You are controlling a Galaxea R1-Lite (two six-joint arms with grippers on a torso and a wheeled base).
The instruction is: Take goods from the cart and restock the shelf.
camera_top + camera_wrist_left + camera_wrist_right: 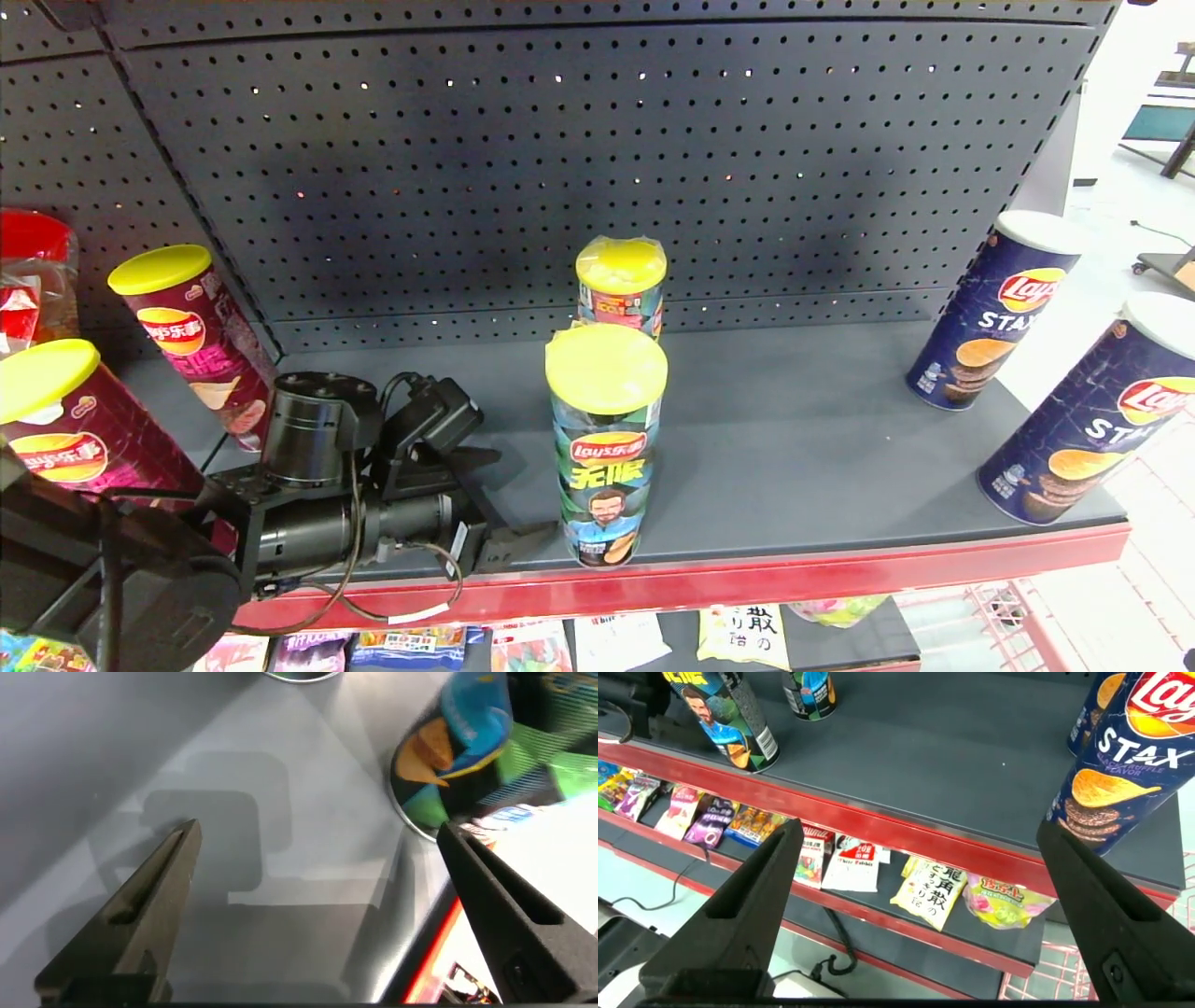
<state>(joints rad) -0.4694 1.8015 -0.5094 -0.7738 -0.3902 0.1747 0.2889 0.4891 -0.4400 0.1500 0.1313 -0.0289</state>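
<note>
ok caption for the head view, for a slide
Left gripper open beside the front yellow-lidded chip can on the grey shelf.

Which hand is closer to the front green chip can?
Left. The left hand is over the shelf right beside the green can; the right hand is out past the shelf's front edge.

Round red-and-yellow logo above white block lettering on the blue chip can (994, 313), same logo over green characters on the yellow-lidded can (607, 457), black characters on a pale snack packet (742, 635) on the lower shelf (840, 646).
</note>
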